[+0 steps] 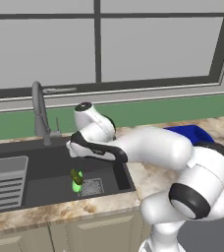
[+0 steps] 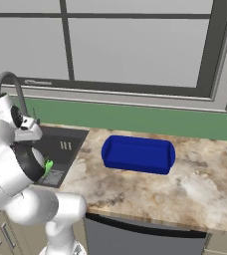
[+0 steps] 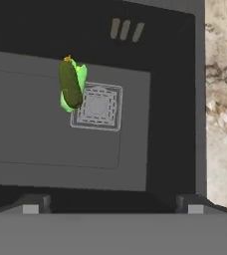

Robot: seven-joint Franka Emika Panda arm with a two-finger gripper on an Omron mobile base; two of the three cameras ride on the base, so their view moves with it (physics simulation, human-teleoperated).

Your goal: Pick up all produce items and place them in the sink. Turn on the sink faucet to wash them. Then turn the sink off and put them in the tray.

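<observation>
Fingertips stood spread to full width at the foot of the hand view, nothing between them; only their dark tops showed. Gripper hung over the sink, well clear of the floor. Below it the darker olive vegetable lay on top of the lime green vegetable, hiding most of it, both just beside the drain grate. Faucet rose behind the basin, its base partly screened by the arm in the right base view. Blue tray sat on the counter, well apart from the sink.
</observation>
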